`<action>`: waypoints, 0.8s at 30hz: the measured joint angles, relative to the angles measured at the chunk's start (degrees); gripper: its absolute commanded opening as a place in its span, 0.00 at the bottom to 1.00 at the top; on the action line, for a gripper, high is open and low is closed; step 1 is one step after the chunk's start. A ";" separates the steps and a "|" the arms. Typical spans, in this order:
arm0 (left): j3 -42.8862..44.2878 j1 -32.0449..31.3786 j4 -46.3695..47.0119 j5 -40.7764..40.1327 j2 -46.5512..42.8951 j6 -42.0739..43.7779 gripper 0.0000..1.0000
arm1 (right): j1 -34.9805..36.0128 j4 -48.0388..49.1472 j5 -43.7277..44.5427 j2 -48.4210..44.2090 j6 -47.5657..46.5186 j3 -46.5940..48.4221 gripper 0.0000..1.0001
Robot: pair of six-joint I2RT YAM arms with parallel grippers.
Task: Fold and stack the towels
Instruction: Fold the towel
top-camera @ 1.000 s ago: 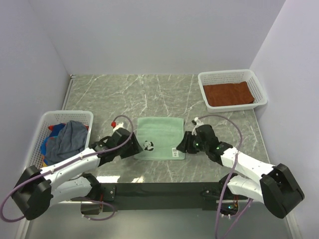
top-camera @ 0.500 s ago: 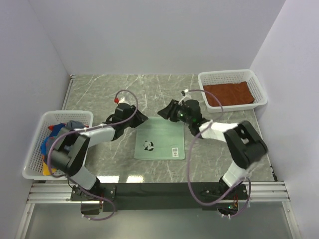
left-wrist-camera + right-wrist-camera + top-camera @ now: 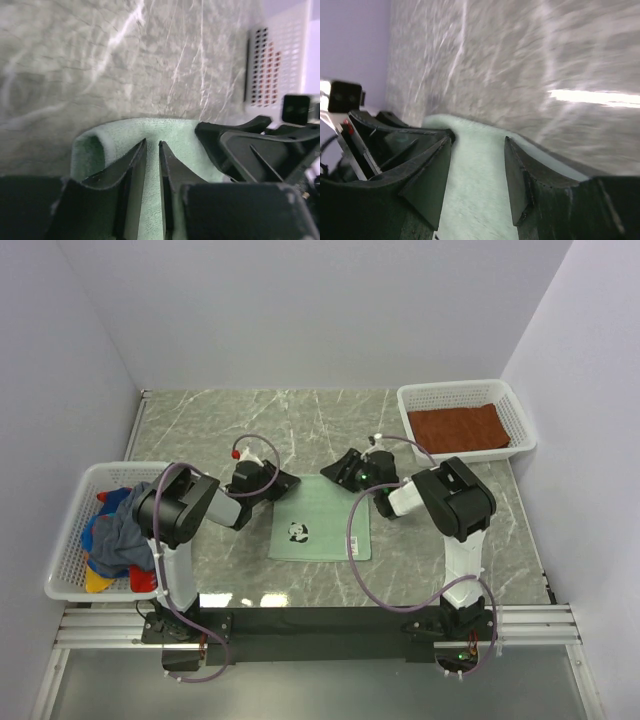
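- Grey marbled table (image 3: 300, 420) sits between plain white walls; a green towel (image 3: 325, 525) lies flat near the middle of its near edge.
- Step in hand, as I judge it: taking the green towel by its two far corners to make the first fold.
- Left gripper (image 3: 288, 483) is at the towel's far left corner. Its wrist view shows the jaws drawn to a narrow slit over the cloth, and I cannot tell whether any cloth is pinched.
- Right gripper (image 3: 330, 469) is at the far right corner, with its jaws half open, straddling the cloth and holding nothing.
- Next move likely calls for both jaws to close on the far edge, then lift and carry it evenly toward the near edge.
- One brown towel (image 3: 455, 428) lies in the basket (image 3: 520, 415) at the far right corner. A mixed pile of towels (image 3: 120, 525) fills the basket (image 3: 70, 500) at the left edge.
- Hard to make out: both wrist views are blurred, the fingertips cover the corners, and the pile hides how many towels it contains.
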 measured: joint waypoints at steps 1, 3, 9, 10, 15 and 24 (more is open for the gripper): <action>-0.87 0.55 2.80 0.74 0.85 -0.94 0.23 | -0.61 1.11 0.22 0.00 0.59 -0.81 0.54; -2.58 1.33 7.50 1.25 1.92 -2.47 0.22 | -2.23 4.55 0.72 0.00 2.38 -3.37 0.54; -6.08 2.58 13.66 1.29 2.64 -4.68 0.23 | -5.40 13.25 2.27 -0.63 6.82 -10.19 0.54; -6.36 2.75 14.03 1.29 2.64 -4.81 0.23 | -5.86 14.12 2.62 -0.94 7.48 -11.21 0.54; -6.93 3.08 14.16 1.27 1.92 -4.50 0.27 | -7.78 15.39 4.92 -3.21 8.68 -14.91 0.54; -3.28 3.41 1.49 1.01 -4.87 0.90 0.44 | -8.85 -6.54 5.14 -15.67 -1.64 -10.64 0.53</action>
